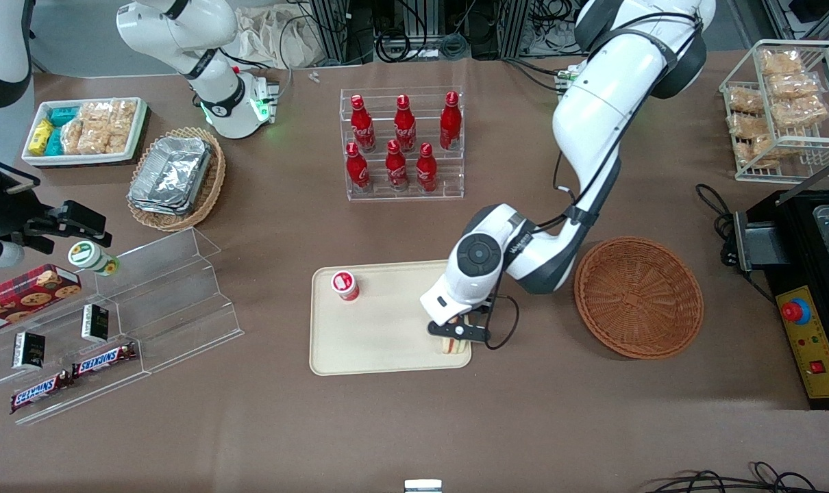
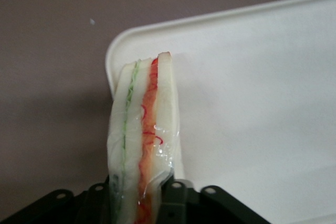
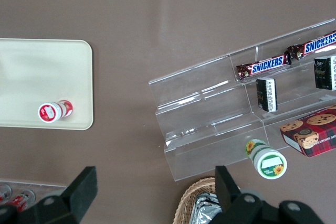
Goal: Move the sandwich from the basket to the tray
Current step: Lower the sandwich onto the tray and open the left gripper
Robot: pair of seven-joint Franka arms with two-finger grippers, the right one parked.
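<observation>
The sandwich, a clear-wrapped white wedge with red and green filling lines, is upright in my gripper, which is opening around its lower end. It hangs over the corner of the beige tray that is nearest the front camera and toward the working arm's end. I cannot tell whether it touches the tray. The round reddish-brown wicker basket lies beside the tray, toward the working arm's end, with nothing in it.
A small red-capped bottle stands on the tray. A rack of red bottles is farther from the camera. A clear stepped shelf with snacks lies toward the parked arm's end. A black machine sits beside the basket.
</observation>
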